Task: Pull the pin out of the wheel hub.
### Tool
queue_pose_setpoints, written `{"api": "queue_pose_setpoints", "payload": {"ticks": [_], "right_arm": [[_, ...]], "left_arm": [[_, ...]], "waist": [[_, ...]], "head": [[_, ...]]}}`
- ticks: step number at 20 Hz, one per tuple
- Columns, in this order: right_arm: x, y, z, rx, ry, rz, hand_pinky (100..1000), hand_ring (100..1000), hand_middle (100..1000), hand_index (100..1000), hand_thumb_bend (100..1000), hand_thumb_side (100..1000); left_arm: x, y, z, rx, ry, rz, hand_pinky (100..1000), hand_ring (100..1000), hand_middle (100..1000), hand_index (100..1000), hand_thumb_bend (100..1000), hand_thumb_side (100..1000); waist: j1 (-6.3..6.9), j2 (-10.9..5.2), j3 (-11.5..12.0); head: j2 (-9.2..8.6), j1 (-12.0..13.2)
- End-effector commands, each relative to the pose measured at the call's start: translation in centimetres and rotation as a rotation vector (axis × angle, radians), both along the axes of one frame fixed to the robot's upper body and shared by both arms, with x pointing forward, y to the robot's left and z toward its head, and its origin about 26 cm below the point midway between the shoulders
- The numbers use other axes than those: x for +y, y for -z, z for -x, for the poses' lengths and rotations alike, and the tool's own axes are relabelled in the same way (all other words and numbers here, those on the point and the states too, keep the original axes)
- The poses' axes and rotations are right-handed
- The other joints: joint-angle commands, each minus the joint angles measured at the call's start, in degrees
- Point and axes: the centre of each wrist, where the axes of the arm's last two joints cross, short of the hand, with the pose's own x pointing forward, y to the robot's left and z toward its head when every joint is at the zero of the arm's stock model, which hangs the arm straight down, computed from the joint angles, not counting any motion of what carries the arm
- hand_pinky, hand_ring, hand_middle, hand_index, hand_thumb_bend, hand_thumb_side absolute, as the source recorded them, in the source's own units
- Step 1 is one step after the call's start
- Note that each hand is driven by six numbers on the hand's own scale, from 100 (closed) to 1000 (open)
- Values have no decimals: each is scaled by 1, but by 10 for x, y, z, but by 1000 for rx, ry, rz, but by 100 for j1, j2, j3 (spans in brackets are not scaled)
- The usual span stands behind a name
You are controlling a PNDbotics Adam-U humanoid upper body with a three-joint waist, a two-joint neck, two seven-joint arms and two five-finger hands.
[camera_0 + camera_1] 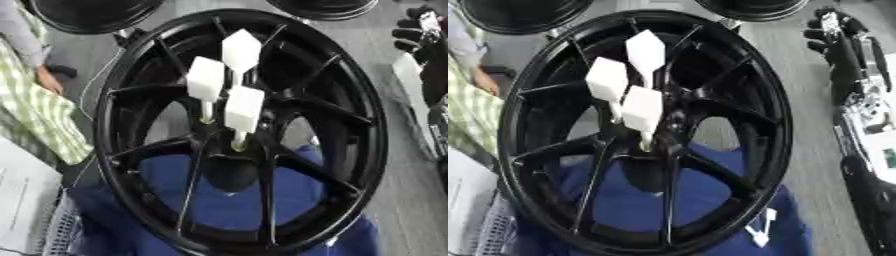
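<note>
A black multi-spoke wheel hub fills the middle of both views, tilted and resting on a blue cloth. Three white pins with blocky heads stand in its centre: the top pin, the left pin and the nearest pin. Their thin stems enter holes around the hub's centre bore. My right hand hangs at the upper right, outside the rim and clear of the pins, with its fingers relaxed and holding nothing. My left hand shows in neither view.
Two more black wheels lie at the far edge, one at the left and one at the right. White paper and a slatted crate sit at the lower left. My right forearm runs down the right side.
</note>
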Motion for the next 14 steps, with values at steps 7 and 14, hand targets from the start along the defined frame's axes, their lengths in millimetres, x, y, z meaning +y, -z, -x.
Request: {"api": "queue_pose_setpoints", "payload": {"ticks": [7, 14], "right_arm": [[-12, -18, 5, -33, 21, 61, 822, 755, 679, 750, 100, 630], [-16, -22, 6, -40, 32, 83, 822, 755, 680, 750, 100, 633]], "left_arm": [[9, -48, 14, -16, 35, -387, 772, 684, 684, 785, 563, 609], [-6, -56, 11, 92, 158, -735, 785, 705, 694, 794, 596, 604]], "waist": [[160, -70, -15], [283, -33, -70]], "head": [[54, -131], [24, -104]]}}
